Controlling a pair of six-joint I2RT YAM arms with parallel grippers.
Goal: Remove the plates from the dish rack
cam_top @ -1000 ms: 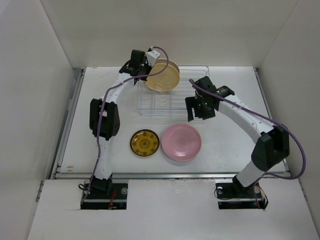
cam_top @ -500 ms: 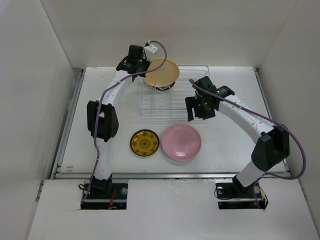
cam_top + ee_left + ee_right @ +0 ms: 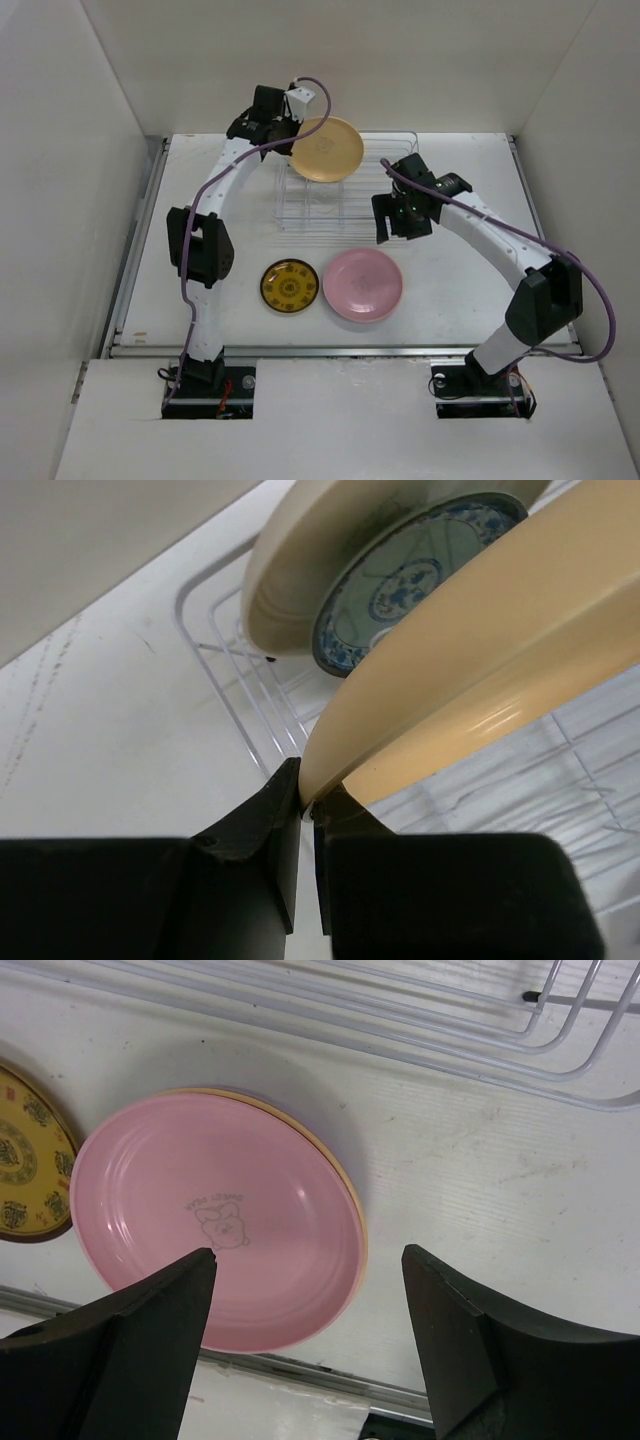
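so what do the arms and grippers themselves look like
The left arm and right arm have white links with black joint housings. A purple cable runs along each. The left gripper and right gripper have matte black, wedge-shaped fingers.

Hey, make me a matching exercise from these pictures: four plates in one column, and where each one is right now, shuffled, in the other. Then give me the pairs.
Column one:
1. tan-yellow plate
2. pink plate
3. mustard-yellow patterned plate
4. blue-patterned plate

Column two:
A. flat on the table, the left one of two
B. in the dish rack, beside a cream plate
C. pinched at its rim by the left gripper
D. flat on the table, the right one of two

Pairs: 1-C, 2-D, 3-A, 4-B.
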